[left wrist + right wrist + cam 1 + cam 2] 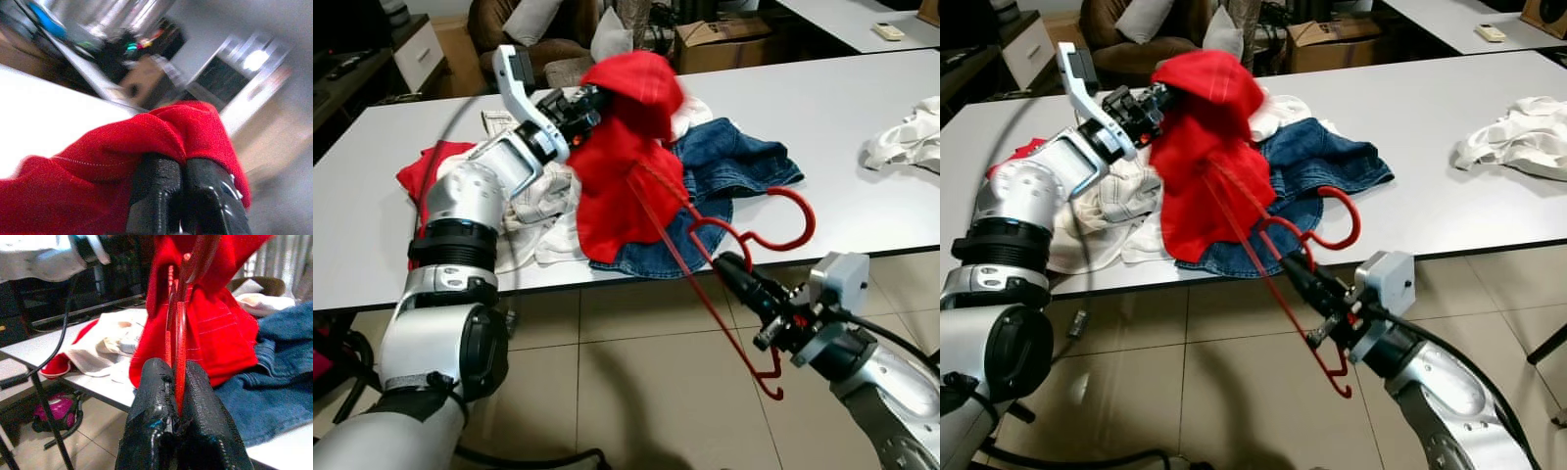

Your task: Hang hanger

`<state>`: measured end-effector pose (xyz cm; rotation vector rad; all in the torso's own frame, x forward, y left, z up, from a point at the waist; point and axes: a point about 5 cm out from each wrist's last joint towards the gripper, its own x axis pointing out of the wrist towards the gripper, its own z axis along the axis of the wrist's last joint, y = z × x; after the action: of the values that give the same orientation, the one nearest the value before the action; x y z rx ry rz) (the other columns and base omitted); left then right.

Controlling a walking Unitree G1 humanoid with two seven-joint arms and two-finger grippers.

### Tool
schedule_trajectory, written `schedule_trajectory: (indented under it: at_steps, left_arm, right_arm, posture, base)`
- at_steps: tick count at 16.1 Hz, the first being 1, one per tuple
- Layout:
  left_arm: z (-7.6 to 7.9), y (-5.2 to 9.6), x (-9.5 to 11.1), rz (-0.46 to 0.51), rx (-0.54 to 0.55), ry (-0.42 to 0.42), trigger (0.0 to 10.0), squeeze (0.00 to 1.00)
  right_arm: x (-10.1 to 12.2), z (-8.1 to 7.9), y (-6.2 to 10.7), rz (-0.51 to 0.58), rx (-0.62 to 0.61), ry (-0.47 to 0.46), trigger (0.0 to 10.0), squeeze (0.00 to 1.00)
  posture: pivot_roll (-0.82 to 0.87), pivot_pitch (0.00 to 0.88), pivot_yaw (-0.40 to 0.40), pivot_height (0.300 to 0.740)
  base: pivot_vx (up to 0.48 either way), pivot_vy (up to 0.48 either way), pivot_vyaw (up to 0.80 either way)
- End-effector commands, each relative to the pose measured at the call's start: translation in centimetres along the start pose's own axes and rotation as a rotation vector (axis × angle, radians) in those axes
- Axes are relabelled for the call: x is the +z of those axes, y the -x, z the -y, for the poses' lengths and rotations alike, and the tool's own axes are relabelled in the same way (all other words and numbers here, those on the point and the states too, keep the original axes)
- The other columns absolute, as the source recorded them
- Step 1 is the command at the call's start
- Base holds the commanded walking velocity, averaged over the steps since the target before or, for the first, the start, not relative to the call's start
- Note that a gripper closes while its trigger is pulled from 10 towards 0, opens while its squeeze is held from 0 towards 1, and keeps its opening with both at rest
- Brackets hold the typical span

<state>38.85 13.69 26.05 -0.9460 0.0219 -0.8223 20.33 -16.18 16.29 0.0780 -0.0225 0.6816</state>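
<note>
While clamped (both end effectors), hanger [705,257], garment [626,147].

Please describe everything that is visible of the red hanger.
The thin red plastic hanger has a curved hook that reaches over the table edge near the blue denim garment. The right gripper, shut, holds it by its bars. It is tilted, one end low over the floor, the other in front of the red cloth garment that the left gripper pinches.

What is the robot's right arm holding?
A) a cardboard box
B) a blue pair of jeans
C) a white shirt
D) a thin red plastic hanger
D: the right end effector is shut on the thin red plastic hanger, whose far end is in front of the red cloth garment that the left end effector holds up.
</note>
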Motion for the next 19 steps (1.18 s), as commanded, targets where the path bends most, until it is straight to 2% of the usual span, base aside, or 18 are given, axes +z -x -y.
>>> schedule_trajectory:
  at_steps: [1, 2, 3, 4, 5, 6, 7, 8, 9, 10, 11, 12, 13, 14, 15, 16, 18, 19]
  left_arm:
    - [-0.4, 0.5, 2.3, 0.154, 0.030, 0.252, 0.0, 0.00]
    - [-0.9, 0.7, 2.8, 0.219, 0.057, 0.389, 0.0, 0.00]
    - [-3.4, 1.7, 2.2, 0.273, 0.242, 0.499, 0.0, 0.00]
    - [-5.9, 3.2, 0.6, 0.250, 0.432, 0.471, 0.0, 0.00]
    - [-6.7, 3.8, -0.1, 0.237, 0.499, 0.466, 0.0, 0.00]
    - [-8.3, 5.5, -2.0, 0.164, 0.617, 0.408, 0.0, 0.00]
    - [-8.4, 5.7, -2.2, 0.152, 0.635, 0.403, 0.0, 0.00]
    - [-8.7, 6.0, -2.2, 0.140, 0.675, 0.412, 2.7, 0.00]
    - [-8.9, 6.3, -2.3, 0.095, 0.725, 0.341, 10.0, 0.00]
    - [-9.0, 6.3, -2.2, 0.069, 0.737, 0.270, 10.0, 0.91]
    - [-8.6, 6.2, -1.4, 0.018, 0.710, -0.040, 10.0, 1.00]
    - [-8.2, 6.1, -1.0, -0.048, 0.684, -0.267, 10.0, 1.00]
    - [-7.8, 6.0, -0.8, -0.188, 0.652, -0.617, 10.0, 1.00]
    - [-7.7, 6.3, -0.5, -0.285, 0.660, -0.835, 10.0, 1.00]
    - [-7.8, 6.4, -0.4, -0.303, 0.673, -0.882, 10.0, 1.00]
    - [-8.2, 7.0, 0.8, -0.255, 0.796, -0.881, 10.0, 1.00]
    - [-8.2, 7.5, 2.0, -0.186, 0.856, -0.906, 10.0, 1.00]
    - [-7.9, 7.5, 2.3, -0.163, 0.824, -0.918, 10.0, 0.56]
  right_arm:
    - [0.6, 0.4, 0.1, 0.027, -0.019, -0.008, 10.0, 0.00]
    - [0.8, 0.5, 0.1, 0.040, -0.020, -0.017, 10.0, 0.00]
    - [1.4, 0.7, 0.2, 0.079, -0.028, -0.039, 10.0, 0.00]
    - [1.8, 0.9, 0.2, 0.109, -0.042, -0.055, 10.0, 0.00]
    - [1.9, 0.9, 0.2, 0.119, -0.049, -0.060, 10.0, 0.00]
    - [1.9, 1.3, 0.1, 0.124, -0.077, -0.058, 10.0, 0.00]
    - [1.9, 1.3, 0.0, 0.122, -0.081, -0.057, 10.0, 0.00]
    - [1.9, 1.4, 0.0, 0.118, -0.083, -0.059, 10.0, 0.00]
    - [1.7, 1.3, -0.1, 0.108, -0.085, -0.057, 10.0, 0.00]
    - [1.6, 1.3, -0.1, 0.100, -0.083, -0.056, 10.0, 0.00]
    - [1.4, 1.2, -0.2, 0.082, -0.080, -0.052, 10.0, 0.00]
    - [1.3, 1.2, -0.3, 0.075, -0.080, -0.050, 10.0, 0.00]
    - [1.2, 1.4, -0.3, 0.065, -0.093, -0.048, 10.0, 0.00]
    - [1.1, 1.6, -0.4, 0.060, -0.115, -0.046, 10.0, 0.00]
    - [1.0, 1.7, -0.4, 0.060, -0.124, -0.044, 10.0, 0.00]
    - [1.0, 1.9, -0.5, 0.065, -0.149, -0.048, 10.0, 0.00]
    - [0.9, 1.8, -0.6, 0.060, -0.146, -0.046, 10.0, 0.00]
    - [0.8, 1.8, -0.6, 0.057, -0.147, -0.045, 10.0, 0.00]
  posture:
    - [-0.19, 0.000, 0.120, 0.740]
    - [-0.19, 0.000, 0.120, 0.740]
    - [-0.19, 0.000, 0.118, 0.740]
    - [-0.19, 0.000, 0.118, 0.740]
    - [-0.19, 0.000, 0.118, 0.740]
    - [-0.19, 0.000, 0.116, 0.740]
    - [-0.19, 0.000, 0.116, 0.740]
    - [-0.19, 0.000, 0.112, 0.740]
    - [-0.19, 0.000, 0.111, 0.740]
    - [-0.19, 0.000, 0.111, 0.740]
    - [-0.19, 0.000, 0.109, 0.740]
    - [-0.18, 0.000, 0.108, 0.740]
    - [-0.18, 0.000, 0.108, 0.740]
    - [-0.18, 0.000, 0.108, 0.740]
    - [-0.18, 0.000, 0.108, 0.740]
    - [-0.18, 0.000, 0.113, 0.740]
    - [-0.18, 0.000, 0.115, 0.740]
    - [-0.18, 0.000, 0.119, 0.740]
  base:
    - [0.000, 0.000, 0.00]
    - [0.000, 0.000, 0.00]
    - [0.000, 0.000, 0.00]
    - [0.000, 0.000, 0.00]
    - [0.000, 0.000, 0.00]
    - [0.000, 0.000, 0.00]
    - [0.000, 0.000, 0.00]
    - [0.000, 0.000, 0.00]
    - [0.000, 0.000, 0.00]
    - [0.000, 0.000, 0.00]
    - [0.000, 0.000, 0.00]
    - [0.000, 0.000, 0.00]
    - [0.000, 0.000, 0.00]
    - [0.000, 0.000, 0.00]
    - [0.000, 0.000, 0.00]
    - [0.000, 0.000, 0.00]
    - [0.000, 0.000, 0.00]
    - [0.000, 0.000, 0.00]
